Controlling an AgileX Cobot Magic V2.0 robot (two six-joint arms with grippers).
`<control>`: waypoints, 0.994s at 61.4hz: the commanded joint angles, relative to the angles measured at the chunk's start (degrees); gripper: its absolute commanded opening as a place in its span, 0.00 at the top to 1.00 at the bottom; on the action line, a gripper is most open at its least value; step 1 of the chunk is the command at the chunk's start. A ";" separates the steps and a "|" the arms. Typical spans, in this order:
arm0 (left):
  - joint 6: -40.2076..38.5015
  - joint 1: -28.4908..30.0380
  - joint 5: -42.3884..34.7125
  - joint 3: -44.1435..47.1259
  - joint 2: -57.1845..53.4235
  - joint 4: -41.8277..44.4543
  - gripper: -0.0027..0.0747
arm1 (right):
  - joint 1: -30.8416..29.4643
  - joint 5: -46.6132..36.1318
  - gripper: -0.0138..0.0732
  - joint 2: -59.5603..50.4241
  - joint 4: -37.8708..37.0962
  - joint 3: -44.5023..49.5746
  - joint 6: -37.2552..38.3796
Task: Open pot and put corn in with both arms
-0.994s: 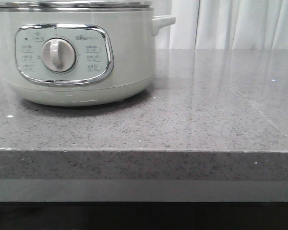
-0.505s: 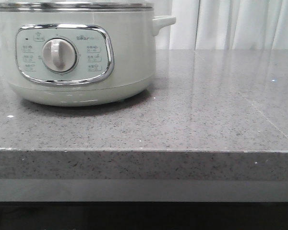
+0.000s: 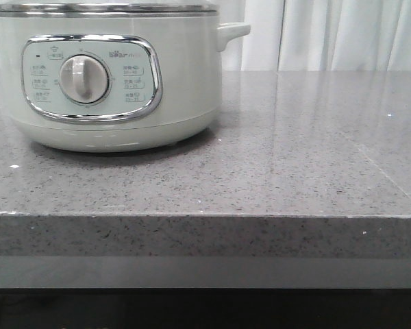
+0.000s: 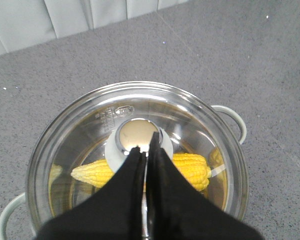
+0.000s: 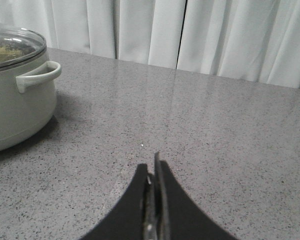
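The pale greenish-white pot [image 3: 109,89] stands at the back left of the grey counter, its dial facing me and its steel-rimmed glass lid [image 4: 135,150] on. Through the lid I see the yellow corn [image 4: 190,167] lying inside the pot. My left gripper [image 4: 146,145] is shut and empty, hovering right above the lid's chrome knob [image 4: 135,135]. My right gripper [image 5: 153,167] is shut and empty, low over the bare counter to the right of the pot [image 5: 17,95]. Neither gripper shows in the front view.
The grey speckled counter [image 3: 294,157] stretches to the right of the pot, with its front edge [image 3: 205,216] near me. White curtains [image 5: 190,35] hang behind the counter. The pot's side handle [image 5: 37,75] sticks out toward my right gripper.
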 commanded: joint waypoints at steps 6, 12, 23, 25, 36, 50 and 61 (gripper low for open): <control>0.03 -0.15 -14.02 12.48 -12.59 -0.98 0.99 | -0.02 -4.82 0.92 0.25 0.32 -1.45 -0.39; 0.03 -0.15 -19.28 21.48 -19.76 -1.20 0.99 | -0.02 -4.82 0.92 0.25 0.32 -1.45 -0.39; 0.03 -0.15 -27.88 36.34 -31.35 -1.20 0.99 | -0.02 -4.82 0.92 0.25 0.32 -1.45 -0.39; 0.03 -0.15 -29.68 39.15 -33.70 -1.20 0.99 | -0.02 -4.82 0.92 0.25 0.32 -1.45 -0.39; 0.03 -0.15 -37.69 53.66 -46.41 -1.20 0.99 | -0.02 -4.76 0.92 0.25 0.32 -1.45 -0.39; 0.03 -0.15 -40.23 65.00 -59.99 -1.20 0.99 | -0.02 -4.76 0.92 0.25 0.32 -1.45 -0.39; 0.03 -0.15 -40.23 66.73 -63.45 -1.20 0.99 | -0.02 -4.76 0.92 0.25 0.32 -1.45 -0.39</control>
